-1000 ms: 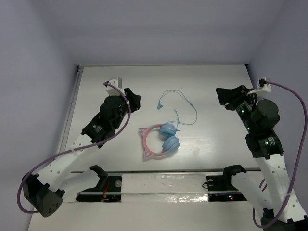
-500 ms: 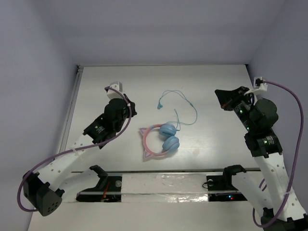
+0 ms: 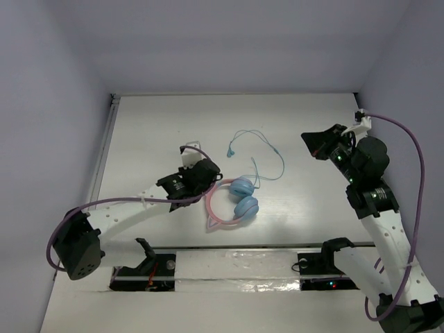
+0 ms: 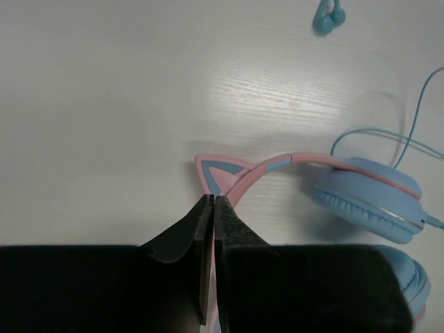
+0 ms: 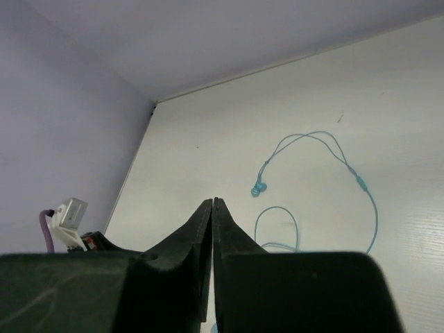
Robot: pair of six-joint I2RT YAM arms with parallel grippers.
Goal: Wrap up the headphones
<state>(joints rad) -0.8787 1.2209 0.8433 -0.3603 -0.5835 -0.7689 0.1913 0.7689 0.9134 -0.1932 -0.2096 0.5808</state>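
The headphones lie flat mid-table: a pink cat-ear headband and two round light-blue ear cups. Their thin light-blue cable loops loosely toward the far side and ends in a pair of earbuds. My left gripper is low over the headband's upper left, shut, with its tips just behind a cat ear. A sliver of pink shows in the slit between its jaws, and I cannot tell whether the band is pinched. My right gripper hangs to the right of the cable, shut and holding nothing.
Thick purple robot cables trail along both arms. A slot with a shiny strip runs across the table's near edge between the arm bases. A rail bounds the table on the left, and walls close in on three sides.
My left arm swung right and down from the table's left side to the headband. My right gripper shifted slightly left. Both grippers closed. The headphones and cable have not moved.
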